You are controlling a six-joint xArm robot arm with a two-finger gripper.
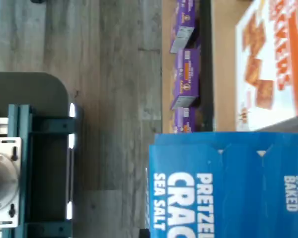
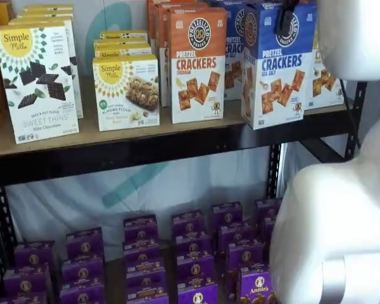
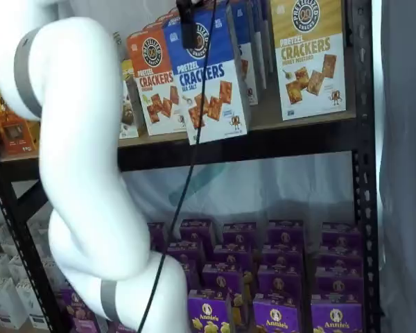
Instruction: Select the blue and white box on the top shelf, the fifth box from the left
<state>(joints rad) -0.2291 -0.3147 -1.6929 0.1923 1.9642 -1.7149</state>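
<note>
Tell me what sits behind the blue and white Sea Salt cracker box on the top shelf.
Behind the blue and white box, a row of more blue boxes runs back along the top shelf. The front box covers most of them, so their count cannot be told.

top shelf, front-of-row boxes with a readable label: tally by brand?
Simple Mills: 2, the Sweet Thins box and the almond flour bars box
Pretzel Crackers: 3, the orange Cheddar box, the blue and white box and the yellow-topped box
Total: 5
</note>
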